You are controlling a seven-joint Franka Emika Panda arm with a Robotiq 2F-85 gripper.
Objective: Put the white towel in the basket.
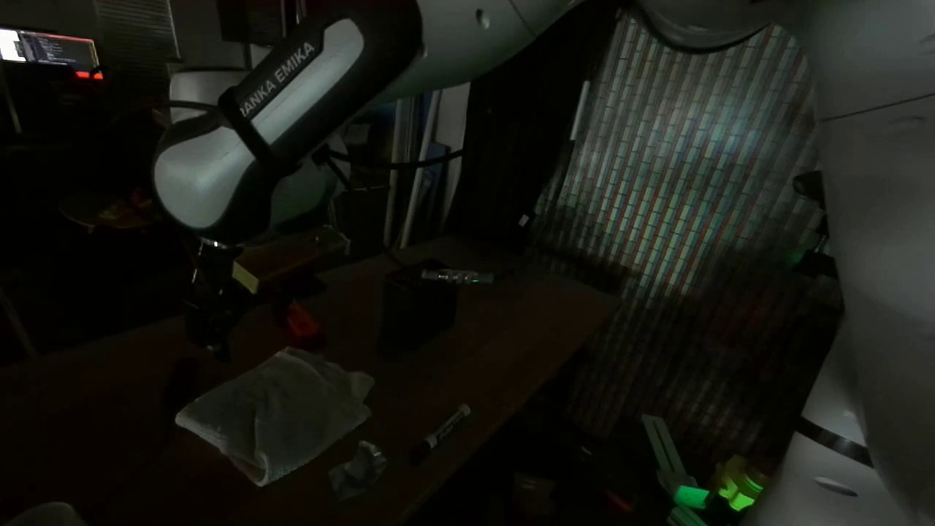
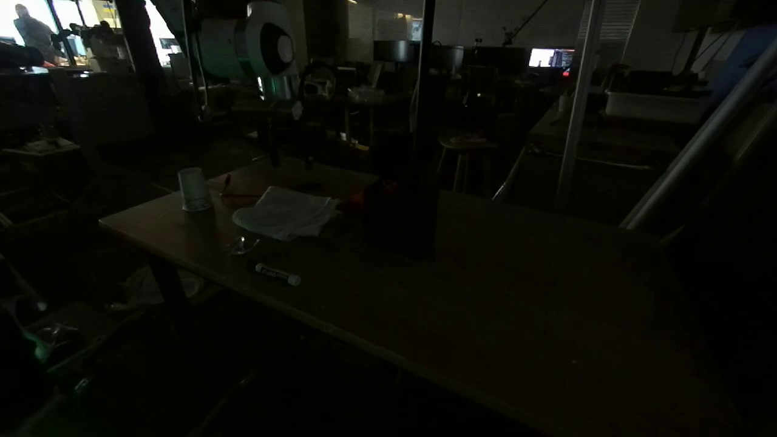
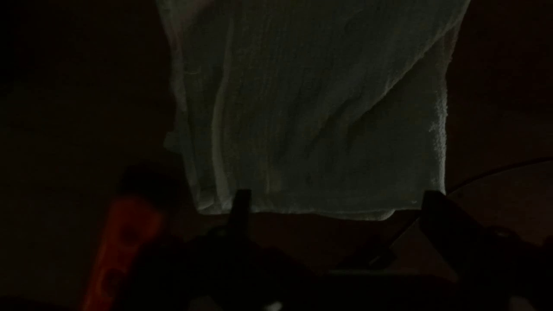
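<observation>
Tool [image 3: 337, 194]: nearest the wrist camera, its two dark fingers [image 3: 241, 212] spread wide with nothing held between them; their tips overlap the edge of the white towel [image 3: 319, 116] in that view, while in an exterior view they hang above the worktop [image 2: 516, 291], clear of the towel
Towel: lying on the worktop, loosely folded in layers, outside the basket [image 1: 418, 307]; a diagonal crease crosses it in the wrist view
Basket: dark, box-shaped, standing upright near the towel but apart from it; its inside is too dark to make out
Slim tube [image 1: 457, 277]: pale and shiny, at the basket's upper edge in an exterior view; whether it rests there or lies behind, I cannot tell
Red-orange object [image 3: 125, 235]: dark at one end, just beside the towel; too dim to name
Marker [image 1: 444, 429]: white with dark print, lying near the worktop's edge in both exterior views
Clear scrap [image 1: 358, 470]: crumpled, just beside the towel and near the marker
Cup [image 2: 194, 189]: pale, standing near the towel, on the side away from the basket
Robot arm [image 1: 292, 88]: pale and dark segments bent down to the tool, EMIKA legible on one
Monitor [image 2: 549, 57]: lit, in the dim background of both exterior views
</observation>
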